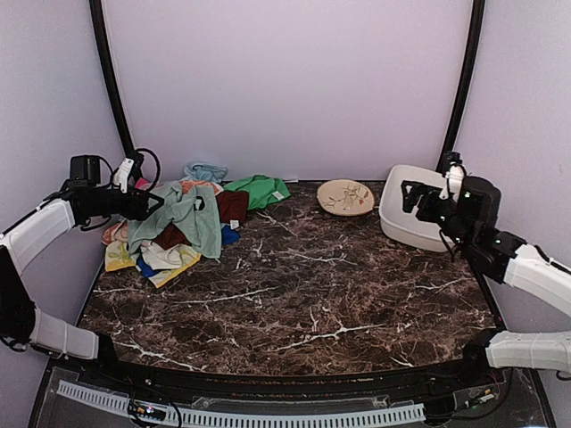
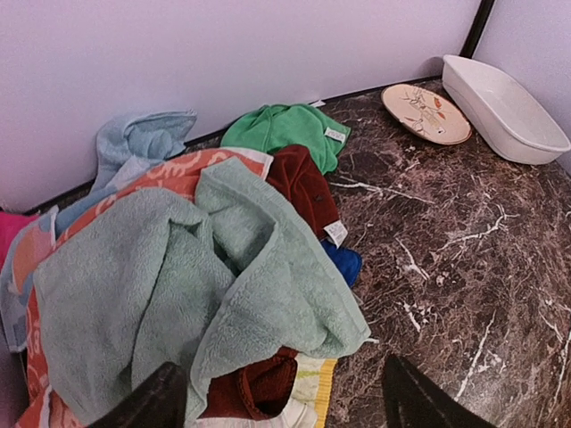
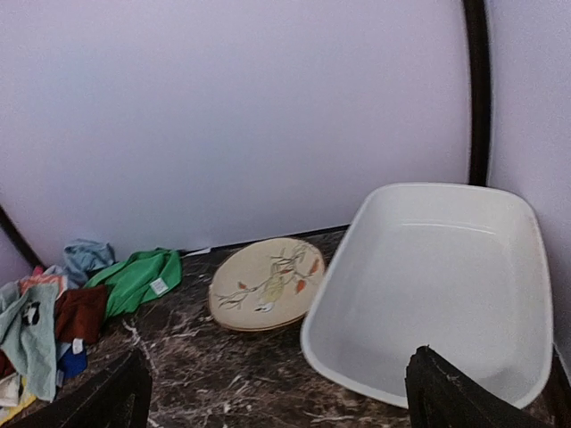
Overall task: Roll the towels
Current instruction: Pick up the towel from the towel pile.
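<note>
A heap of towels lies at the table's back left. A pale mint-green towel (image 1: 183, 218) is on top, crumpled, and covers part of the left wrist view (image 2: 187, 276). A dark maroon towel (image 1: 233, 206) lies under it and shows in two places (image 2: 303, 183). A bright green towel (image 1: 259, 189) lies behind them. My left gripper (image 1: 153, 205) is open and empty, hovering over the heap's left side with the mint towel below its fingertips (image 2: 161, 401). My right gripper (image 1: 412, 196) is open and empty above the white bin, far from the towels.
A white rectangular bin (image 1: 406, 227) stands at the back right, with a cream patterned plate (image 1: 345, 197) beside it. More towels, light blue (image 1: 205, 170), orange-patterned, yellow and blue, lie in the heap. The dark marble table (image 1: 303, 285) spreads in front.
</note>
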You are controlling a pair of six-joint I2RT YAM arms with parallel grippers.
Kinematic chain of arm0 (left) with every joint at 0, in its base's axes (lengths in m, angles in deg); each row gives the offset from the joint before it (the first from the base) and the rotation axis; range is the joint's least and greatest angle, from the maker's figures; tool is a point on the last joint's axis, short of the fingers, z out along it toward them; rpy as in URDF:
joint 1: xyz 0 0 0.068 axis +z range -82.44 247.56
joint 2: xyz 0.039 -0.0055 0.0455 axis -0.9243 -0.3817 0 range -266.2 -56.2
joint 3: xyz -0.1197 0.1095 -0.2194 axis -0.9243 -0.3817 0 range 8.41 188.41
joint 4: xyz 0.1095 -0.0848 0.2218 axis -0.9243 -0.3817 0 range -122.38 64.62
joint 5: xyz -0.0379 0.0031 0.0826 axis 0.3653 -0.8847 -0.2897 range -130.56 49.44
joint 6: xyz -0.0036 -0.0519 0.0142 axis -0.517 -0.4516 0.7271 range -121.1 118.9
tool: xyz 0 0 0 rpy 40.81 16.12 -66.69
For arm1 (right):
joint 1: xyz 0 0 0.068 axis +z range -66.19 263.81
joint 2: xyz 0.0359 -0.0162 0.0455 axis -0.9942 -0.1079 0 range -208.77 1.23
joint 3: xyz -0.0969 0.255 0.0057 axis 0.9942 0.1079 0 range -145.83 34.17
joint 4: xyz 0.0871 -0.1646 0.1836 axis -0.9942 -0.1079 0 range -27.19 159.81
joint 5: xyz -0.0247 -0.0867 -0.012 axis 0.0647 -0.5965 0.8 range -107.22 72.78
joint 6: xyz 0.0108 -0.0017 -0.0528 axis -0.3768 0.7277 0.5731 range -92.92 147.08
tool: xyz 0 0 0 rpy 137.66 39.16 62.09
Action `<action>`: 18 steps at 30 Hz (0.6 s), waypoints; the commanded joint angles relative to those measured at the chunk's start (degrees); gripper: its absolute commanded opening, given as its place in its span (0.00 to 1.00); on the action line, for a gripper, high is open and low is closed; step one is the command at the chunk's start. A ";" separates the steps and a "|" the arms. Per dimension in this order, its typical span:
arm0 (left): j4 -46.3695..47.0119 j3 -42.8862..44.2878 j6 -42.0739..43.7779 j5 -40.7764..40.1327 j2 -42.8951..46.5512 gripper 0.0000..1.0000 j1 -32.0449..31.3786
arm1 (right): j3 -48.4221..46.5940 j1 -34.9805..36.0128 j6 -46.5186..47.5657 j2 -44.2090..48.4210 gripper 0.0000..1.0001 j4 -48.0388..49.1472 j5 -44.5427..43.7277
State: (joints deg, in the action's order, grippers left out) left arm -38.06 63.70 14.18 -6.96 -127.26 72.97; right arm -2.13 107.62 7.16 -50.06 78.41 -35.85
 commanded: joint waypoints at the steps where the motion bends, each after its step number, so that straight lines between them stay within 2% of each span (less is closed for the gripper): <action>1: -9.75 4.20 3.48 -5.80 -5.66 0.67 0.56 | -8.56 15.57 4.51 -9.93 0.96 -2.72 -9.61; 3: -11.35 5.37 4.69 -8.91 -8.35 0.60 1.09 | -12.61 23.18 5.16 -16.72 0.94 -2.08 -10.42; 7: -14.94 6.75 6.15 -7.87 -11.78 0.57 6.15 | -23.70 31.14 4.04 -33.08 0.90 -3.28 -6.64; 9: -18.42 7.10 8.60 -4.61 -12.15 0.60 9.59 | -31.88 33.22 3.14 -43.54 0.88 -4.34 -2.69; 13: -24.20 4.96 17.60 -4.40 -11.22 0.75 11.76 | -45.80 34.98 1.41 -58.84 0.84 -8.05 5.04; 18: -22.66 0.40 21.33 -6.93 -10.77 0.76 12.30 | -59.63 35.55 0.71 -72.31 0.80 -11.85 12.21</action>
State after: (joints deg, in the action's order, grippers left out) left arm -57.89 67.09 29.70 -13.03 -139.79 85.08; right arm -52.79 142.70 9.19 -116.09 70.04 -30.61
